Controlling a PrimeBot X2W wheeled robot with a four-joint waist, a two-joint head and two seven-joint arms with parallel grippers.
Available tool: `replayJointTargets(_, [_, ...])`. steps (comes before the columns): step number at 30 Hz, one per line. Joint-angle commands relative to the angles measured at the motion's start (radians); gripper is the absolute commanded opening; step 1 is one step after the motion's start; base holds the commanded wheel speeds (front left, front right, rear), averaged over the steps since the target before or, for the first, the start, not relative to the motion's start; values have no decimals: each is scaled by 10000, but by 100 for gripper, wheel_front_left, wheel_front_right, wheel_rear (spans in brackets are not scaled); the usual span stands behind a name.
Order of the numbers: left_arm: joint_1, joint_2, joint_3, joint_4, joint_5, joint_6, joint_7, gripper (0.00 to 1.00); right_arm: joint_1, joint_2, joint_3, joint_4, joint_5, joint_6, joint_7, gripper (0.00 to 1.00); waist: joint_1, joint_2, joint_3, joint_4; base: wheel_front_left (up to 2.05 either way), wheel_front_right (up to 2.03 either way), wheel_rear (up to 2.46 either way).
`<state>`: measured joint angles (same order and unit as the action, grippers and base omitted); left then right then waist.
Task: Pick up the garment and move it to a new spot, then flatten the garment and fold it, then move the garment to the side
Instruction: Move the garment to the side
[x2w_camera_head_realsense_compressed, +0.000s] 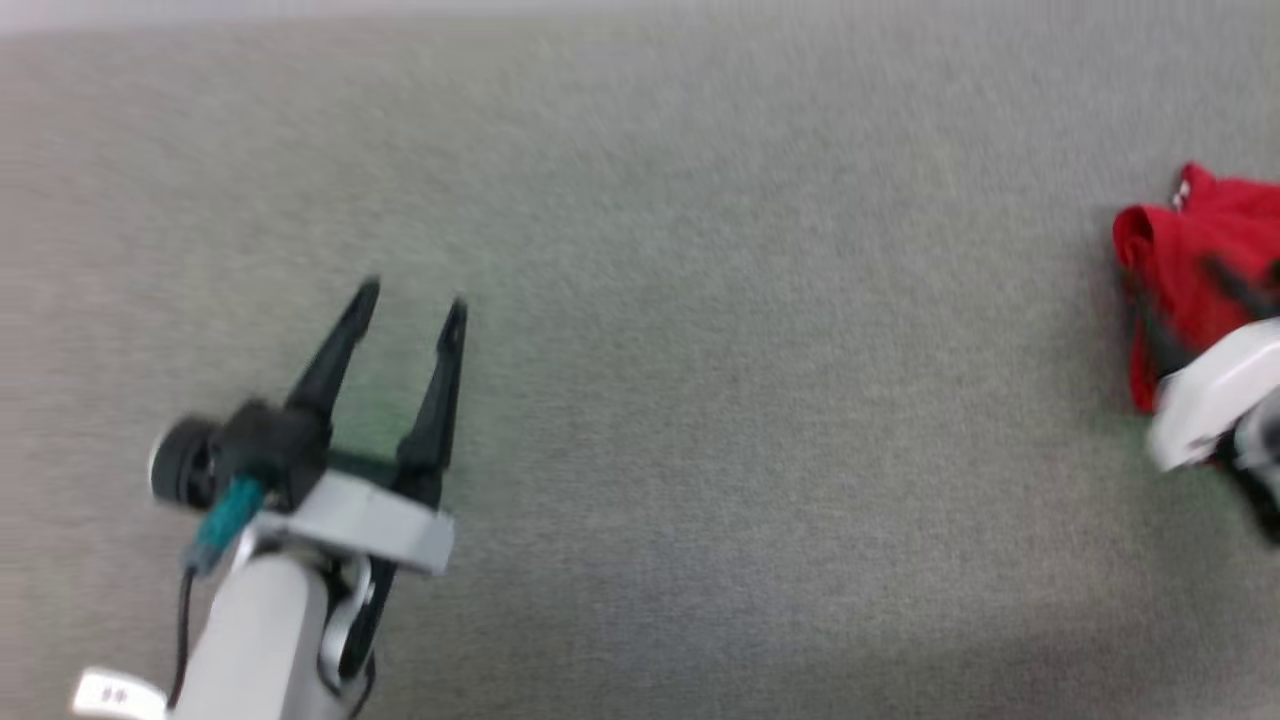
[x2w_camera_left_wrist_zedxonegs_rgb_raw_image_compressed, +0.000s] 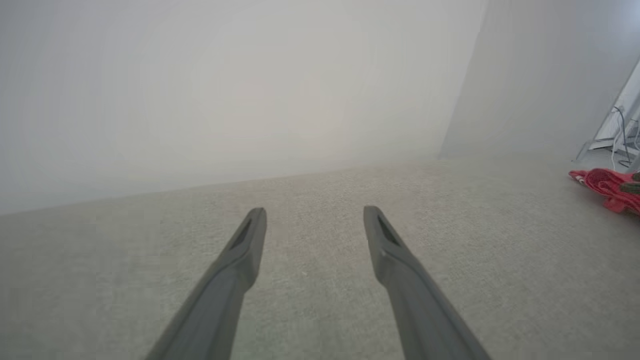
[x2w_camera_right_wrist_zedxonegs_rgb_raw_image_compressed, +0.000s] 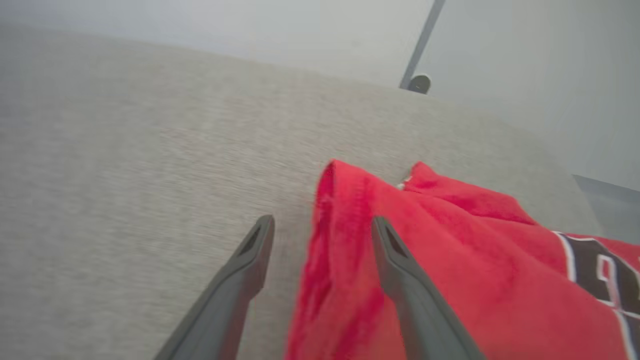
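Working ground: grey fabric surface (x2w_camera_head_realsense_compressed: 640, 400), ample for spreading.
Garment: red jersey with black lettering (x2w_camera_right_wrist_zedxonegs_rgb_raw_image_compressed: 475, 240), folded at the surface's right.
Right fingers (x2w_camera_right_wrist_zedxonegs_rgb_raw_image_compressed: 400, 270): wide apart, empty, astride its edge; should pinch hem, not bulk.
Left fingers (x2w_camera_head_realsense_compressed: 340, 345): spread, empty, well apart.

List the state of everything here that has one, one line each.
garment, folded on the grey surface, not gripped.
left gripper, jaws open, nothing between them, well apart from the garment.
right gripper, jaws open, the garment's edge showing between them.
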<state>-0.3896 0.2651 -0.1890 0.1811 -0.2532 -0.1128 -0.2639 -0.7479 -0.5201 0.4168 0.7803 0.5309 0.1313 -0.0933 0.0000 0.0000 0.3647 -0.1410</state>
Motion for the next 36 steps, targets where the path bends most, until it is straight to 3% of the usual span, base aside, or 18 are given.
replayJointTargets(1, [523, -83, 254, 41, -36, 24, 7, 100, 411, 318, 286, -298, 198, -12, -272, 100, 0, 0, -1205, 845, 0, 0, 0])
replayJointTargets(9, [2230, -391, 1282, 457, -132, -89, 7, 100, 1710, 1533, 632, -840, 471, -12, -1418, 100, 0, 0, -2363, 1424, 0, 0, 0])
replayJointTargets(17, [3371, -610, 1704, 277, -15, -158, 7, 100, 3110, 1963, -1128, -1468, -189, -12, -1711, 100, 0, 0, -3178, 1584, 0, 0, 0])
replayJointTargets(25, [4479, -800, 2105, -411, -37, -175, 7, 100, 5539, 2034, -2720, -3215, -907, -12, -1663, 100, 0, 0, -3606, 1670, 0, 0, 0])
replayJointTargets(36, [5728, -914, 2498, -1725, -196, -189, 7, 100, 8355, 3456, -4851, -6979, -1951, -10, -652, 100, 0, 0, -3543, 1661, 0, 0, 0])
